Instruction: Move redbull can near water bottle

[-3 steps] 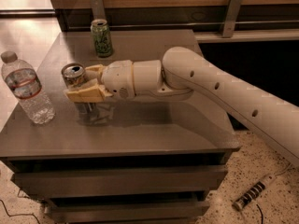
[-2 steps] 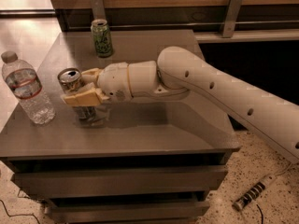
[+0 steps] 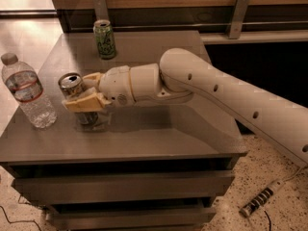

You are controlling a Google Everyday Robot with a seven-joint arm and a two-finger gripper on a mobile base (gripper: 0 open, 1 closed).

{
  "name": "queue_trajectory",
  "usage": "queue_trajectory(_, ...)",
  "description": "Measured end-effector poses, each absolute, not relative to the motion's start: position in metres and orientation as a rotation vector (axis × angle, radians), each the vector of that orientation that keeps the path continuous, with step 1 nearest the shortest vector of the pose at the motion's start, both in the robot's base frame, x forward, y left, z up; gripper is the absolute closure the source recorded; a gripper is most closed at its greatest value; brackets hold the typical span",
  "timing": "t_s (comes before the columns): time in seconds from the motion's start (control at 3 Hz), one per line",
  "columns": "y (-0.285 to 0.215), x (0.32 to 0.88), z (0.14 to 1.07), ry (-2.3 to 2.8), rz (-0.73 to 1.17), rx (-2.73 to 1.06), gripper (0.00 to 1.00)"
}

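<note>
Gripper: we see it over the table's left part, fingers opening at the redbull can's sides.
Redbull can: upright between those fingers, just beside the bottle, not touching it.
Bottle: upright near the table's left edge.
Green can: upright at the back, well apart from both.
Table: grey top; we cannot tell whether the redbull can rests on it.

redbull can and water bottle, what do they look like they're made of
The redbull can looks like thin metal, probably aluminium: silver-grey sides and a shiny pull-tab top. The water bottle looks like clear plastic: see-through ribbed walls, a white cap and a red-and-white label band, paper or film. The gripper is opening around the can, beside the bottle.
</note>
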State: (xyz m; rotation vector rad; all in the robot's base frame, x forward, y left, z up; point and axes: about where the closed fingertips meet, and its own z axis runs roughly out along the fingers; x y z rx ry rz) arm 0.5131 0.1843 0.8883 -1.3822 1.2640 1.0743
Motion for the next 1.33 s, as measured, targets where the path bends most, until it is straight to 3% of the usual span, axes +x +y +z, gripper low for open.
queue_trajectory(1.0,0.1907,0.5084,0.8894,1.255,1.082,-1.394,0.0)
queue_trajectory(1.33,0.1911,0.5081,0.8894,1.255,1.083,-1.395,0.0)
